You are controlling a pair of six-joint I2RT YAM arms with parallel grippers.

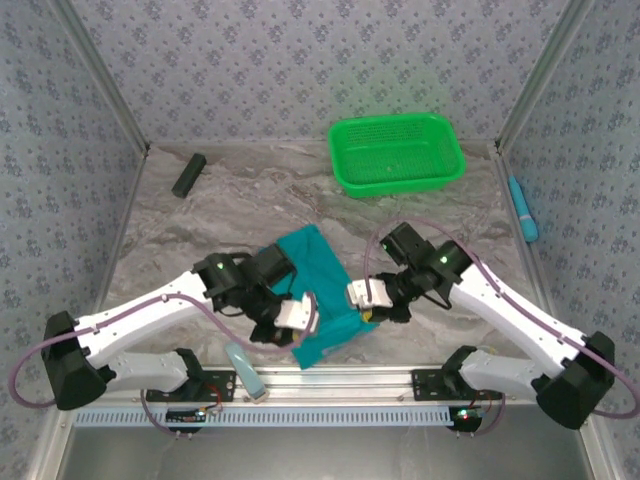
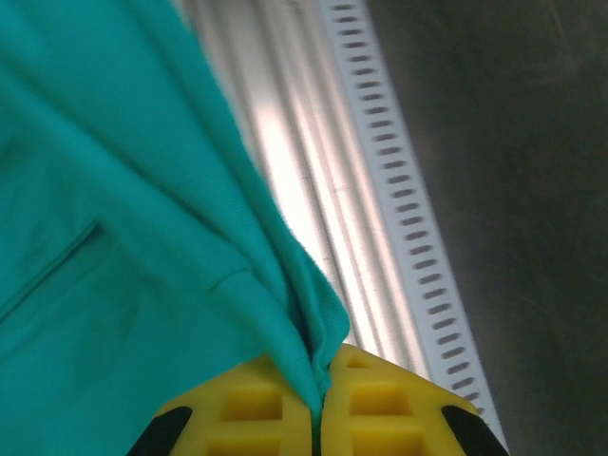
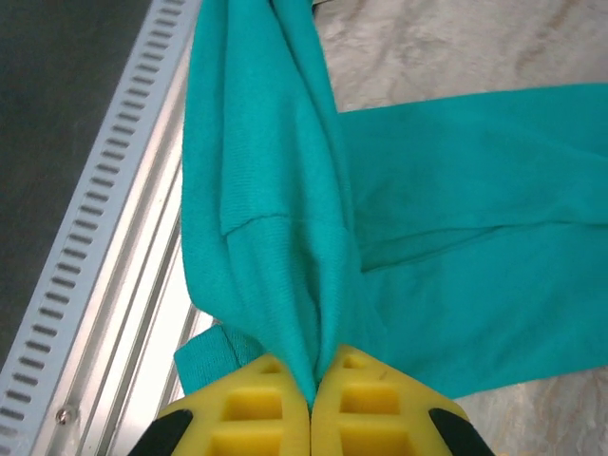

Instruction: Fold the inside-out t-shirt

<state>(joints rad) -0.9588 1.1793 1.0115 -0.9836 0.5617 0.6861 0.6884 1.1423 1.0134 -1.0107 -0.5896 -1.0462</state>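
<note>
The inside-out t-shirt (image 1: 318, 280) is teal and is held up by both grippers at the near middle of the table, its lower end over the metal rail. My left gripper (image 1: 300, 318) is shut on its near left edge; in the left wrist view the yellow fingers (image 2: 256, 408) pinch a fold of the t-shirt (image 2: 114, 237). My right gripper (image 1: 362, 298) is shut on the cloth's right side; in the right wrist view the yellow fingers (image 3: 370, 408) clamp a gathered fold of the t-shirt (image 3: 275, 218).
A bright green mesh basket (image 1: 397, 152) stands at the back right. A dark block (image 1: 189, 174) lies at the back left. A blue tool (image 1: 523, 208) rests by the right wall. The slotted metal rail (image 1: 330, 385) runs along the near edge.
</note>
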